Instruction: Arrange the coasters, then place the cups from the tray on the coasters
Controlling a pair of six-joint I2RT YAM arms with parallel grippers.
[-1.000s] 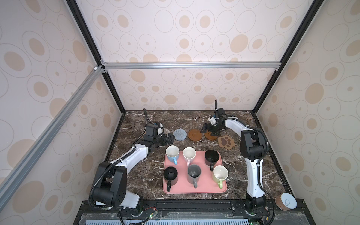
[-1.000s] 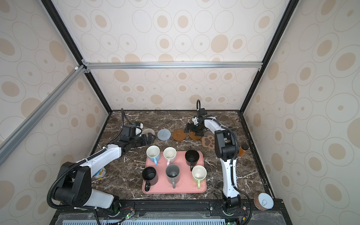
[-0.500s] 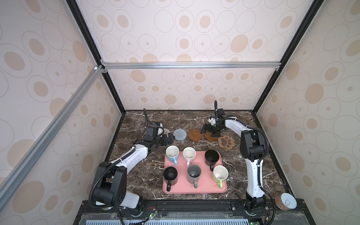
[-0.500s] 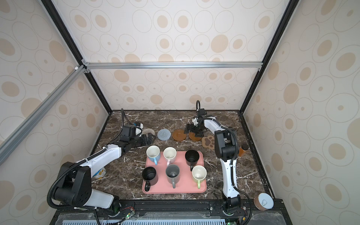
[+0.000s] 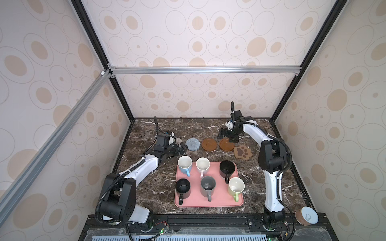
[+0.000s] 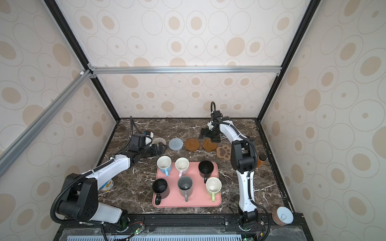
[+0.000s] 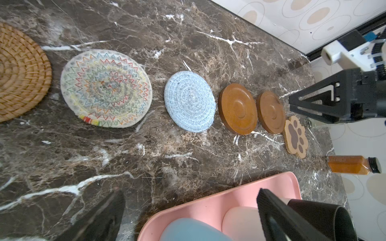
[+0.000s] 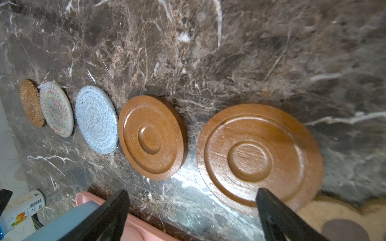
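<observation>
Six coasters lie in a row behind the tray: tan rattan (image 7: 18, 71), cream woven (image 7: 106, 88), grey-blue (image 5: 192, 144), two wooden discs (image 5: 209, 144) (image 5: 226, 145) and a paw shape (image 5: 242, 152). The pink tray (image 5: 208, 203) holds six cups: light blue (image 5: 184, 163), pink (image 5: 202, 164), black (image 5: 227, 169), black (image 5: 183, 187), grey (image 5: 208, 185), green (image 5: 236, 186). My left gripper (image 5: 180, 149) is open and empty by the tray's far left corner, just above the blue cup. My right gripper (image 5: 226, 135) hangs open and empty over the far edge of the right-hand disc (image 8: 259, 158).
An amber bottle (image 6: 261, 161) stands by the right wall beside the paw coaster. A white-lidded can (image 5: 306, 216) sits at the front right corner, and another can (image 6: 106, 185) lies under my left arm. Patterned walls close the table on three sides.
</observation>
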